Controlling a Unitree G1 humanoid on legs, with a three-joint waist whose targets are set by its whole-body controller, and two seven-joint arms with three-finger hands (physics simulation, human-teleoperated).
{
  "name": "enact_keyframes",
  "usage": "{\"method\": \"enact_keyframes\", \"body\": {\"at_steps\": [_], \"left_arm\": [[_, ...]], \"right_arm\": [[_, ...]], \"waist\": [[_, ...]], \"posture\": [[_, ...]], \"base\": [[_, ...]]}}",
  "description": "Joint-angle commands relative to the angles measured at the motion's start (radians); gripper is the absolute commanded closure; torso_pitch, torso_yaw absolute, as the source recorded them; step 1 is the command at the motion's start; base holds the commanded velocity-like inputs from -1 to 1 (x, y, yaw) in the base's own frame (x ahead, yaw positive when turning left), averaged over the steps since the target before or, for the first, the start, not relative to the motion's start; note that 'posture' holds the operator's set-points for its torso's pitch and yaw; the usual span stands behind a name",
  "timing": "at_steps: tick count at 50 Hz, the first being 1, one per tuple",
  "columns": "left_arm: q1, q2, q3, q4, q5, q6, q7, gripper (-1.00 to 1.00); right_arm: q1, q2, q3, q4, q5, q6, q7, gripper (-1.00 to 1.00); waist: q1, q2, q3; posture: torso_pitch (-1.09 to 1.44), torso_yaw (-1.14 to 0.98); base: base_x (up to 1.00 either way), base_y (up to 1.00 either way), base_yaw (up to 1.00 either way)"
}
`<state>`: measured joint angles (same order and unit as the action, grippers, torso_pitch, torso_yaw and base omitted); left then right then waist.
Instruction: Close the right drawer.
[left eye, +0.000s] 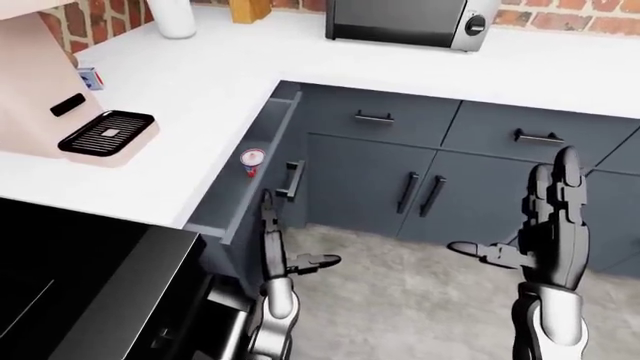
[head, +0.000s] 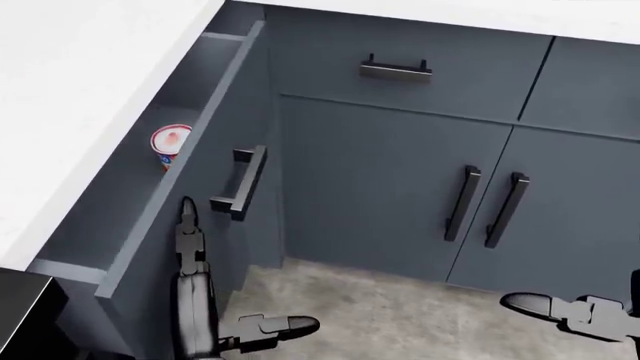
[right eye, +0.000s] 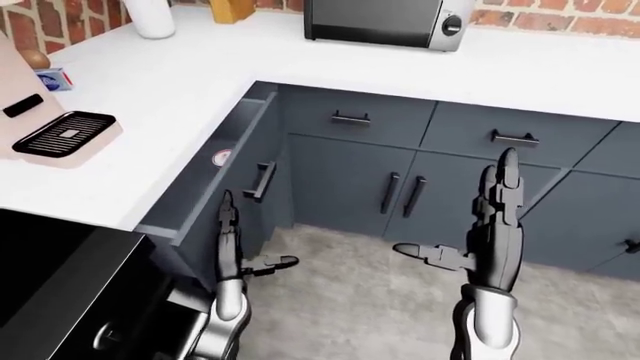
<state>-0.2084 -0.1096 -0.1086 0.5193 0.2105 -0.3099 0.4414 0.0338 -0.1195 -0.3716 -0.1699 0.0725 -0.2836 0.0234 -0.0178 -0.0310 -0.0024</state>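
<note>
The open drawer (head: 205, 225) sticks out from under the white counter (left eye: 190, 90) at the left of the views. Its black bar handle (head: 240, 184) is on the front panel. A small red-and-white cup (head: 170, 144) lies inside. My left hand (left eye: 298, 232) is open, with fingers (head: 187, 229) pointing up along the drawer front just below the handle and the thumb out to the right. My right hand (left eye: 515, 206) is open and empty, raised over the floor at the right, apart from the drawer.
Shut grey drawers (left eye: 375, 116) and cabinet doors (left eye: 400, 191) line the wall ahead. A black stove (left eye: 70, 285) fills the lower left. A coffee machine (left eye: 60, 97), a microwave (left eye: 405, 21) and a white jar (left eye: 175, 16) stand on the counter.
</note>
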Motion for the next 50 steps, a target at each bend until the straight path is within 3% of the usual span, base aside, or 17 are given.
{"method": "enact_keyframes", "body": {"at_steps": [1, 50], "left_arm": [[-0.015, 0.011, 0.038, -0.009, -0.020, 0.005, 0.035, -1.00], [-0.118, 0.084, 0.143, 0.123, -0.149, -0.036, 0.118, -1.00]], "right_arm": [[-0.014, -0.011, -0.006, -0.044, 0.002, -0.028, -0.003, -1.00], [-0.019, -0.011, 0.006, -0.039, -0.005, -0.025, -0.003, -1.00]], "waist": [[0.005, -0.006, -0.012], [0.001, 0.002, -0.014]], "posture": [[0.00, 0.00], [0.00, 0.00]], "base": [[0.00, 0.00, 0.00], [0.00, 0.00, 0.00]]}}
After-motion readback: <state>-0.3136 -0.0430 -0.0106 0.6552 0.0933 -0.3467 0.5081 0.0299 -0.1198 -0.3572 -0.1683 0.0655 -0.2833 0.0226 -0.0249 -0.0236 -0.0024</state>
